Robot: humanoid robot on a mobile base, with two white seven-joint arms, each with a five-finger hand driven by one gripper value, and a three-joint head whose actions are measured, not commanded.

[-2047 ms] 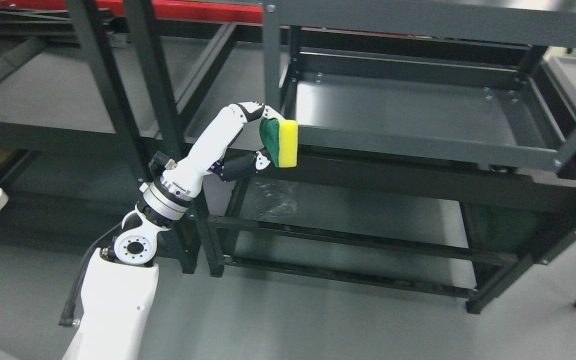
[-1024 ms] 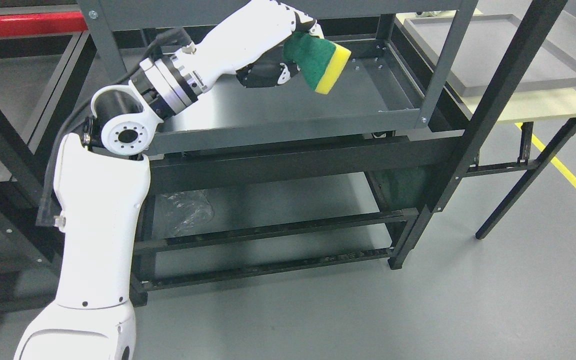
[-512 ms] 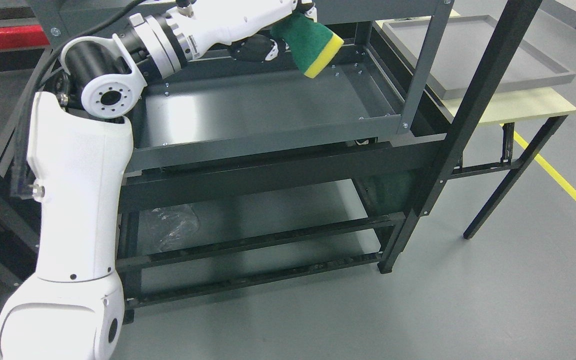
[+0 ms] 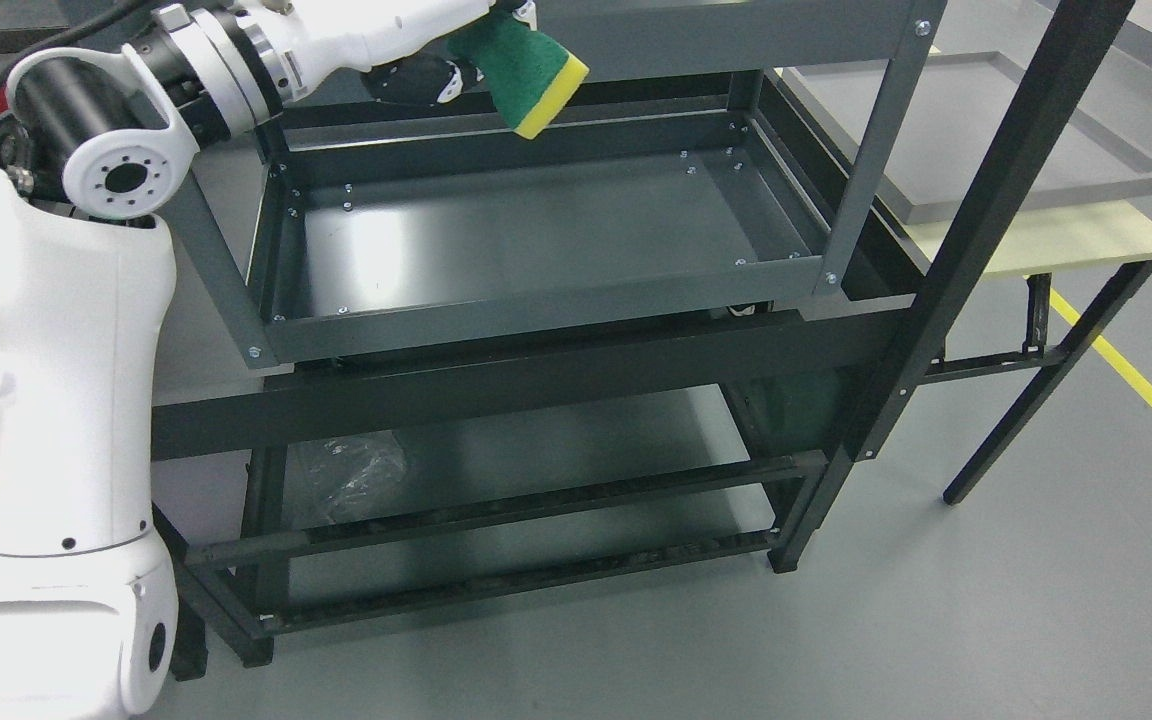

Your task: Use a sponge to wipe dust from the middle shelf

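The left hand [image 4: 436,50] grips a green-and-yellow rectangular sponge [image 4: 526,72] near the picture's top edge, above the back rim of the dark grey metal middle shelf tray [image 4: 536,300]. The sponge's long axis slants down and right, yellow foam face lowermost, clear of the tray.

Grey tray [image 4: 986,130] rests on a cream table [image 4: 1066,235].

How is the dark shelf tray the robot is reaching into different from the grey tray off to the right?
The middle shelf is dark charcoal, bolted inside the rack's posts, with the left hand holding a sponge over its back edge. The grey tray is paler and rests loose on a yellowish table, outside the rack. Both are shallow, rimmed rectangles with nothing lying in them.
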